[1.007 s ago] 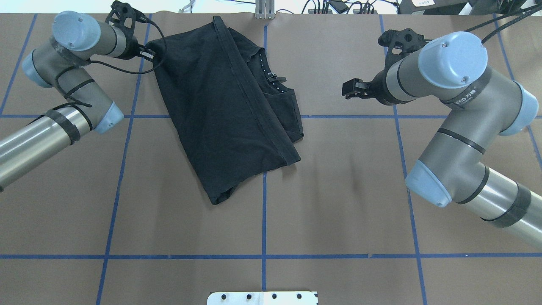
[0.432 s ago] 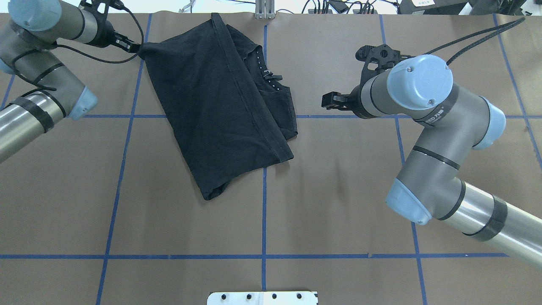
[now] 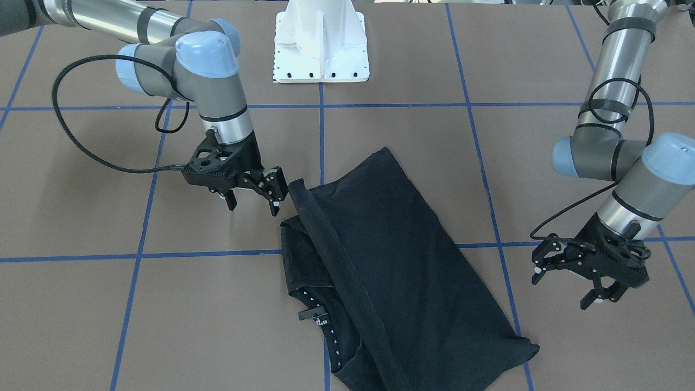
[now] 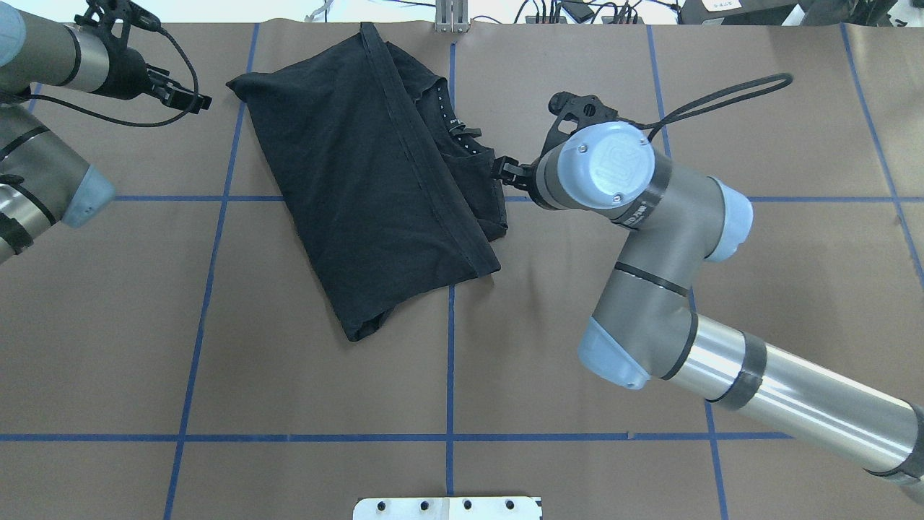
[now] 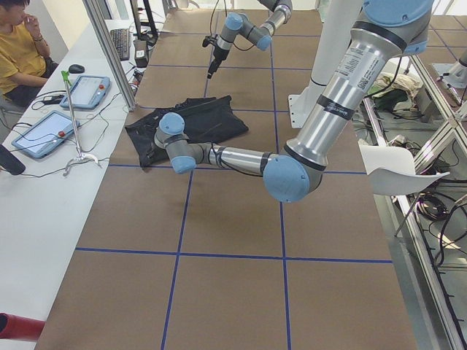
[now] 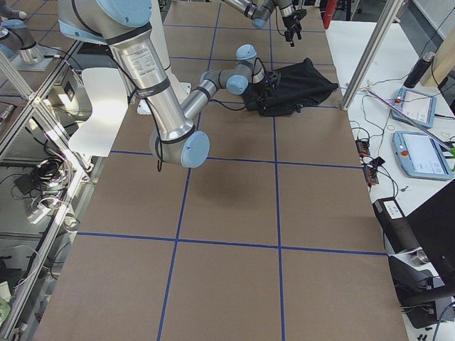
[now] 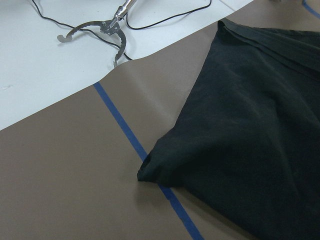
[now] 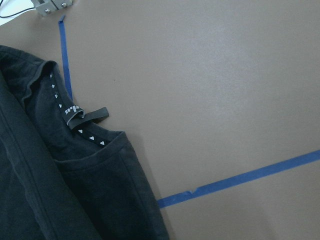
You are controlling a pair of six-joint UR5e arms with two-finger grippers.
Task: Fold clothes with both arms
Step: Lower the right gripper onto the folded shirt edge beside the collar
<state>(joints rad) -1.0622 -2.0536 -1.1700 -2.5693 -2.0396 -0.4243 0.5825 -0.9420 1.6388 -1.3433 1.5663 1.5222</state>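
- Front-facing view: the T-shirt (image 3: 391,260) lies bunched and half doubled on the counter (image 3: 163,326), with its hem band (image 3: 334,260) running across the top layer. The right arm (image 3: 209,70) has its jaws spread wide, one tip just beside the band's end. The left arm (image 3: 643,182) hangs apart from the cloth, jaws wide too, holding nothing.
- Overhead view: the shirt sits towards the far edge, left of centre. The right wrist covers its own jaws here. They are at the cloth's edge below the collar (image 4: 462,137), probably not yet on it.
- Left wrist view: a loose corner (image 7: 146,172) rests on the blue tape (image 7: 120,117). No jaws are in frame.
- Right wrist view: the collar and neck tag (image 8: 85,115) lie just ahead.
- My reading: this is a re-grasp between folds. Next, the right jaws should lower and pinch that edge, while the left jaws should stay open and away from the cloth.
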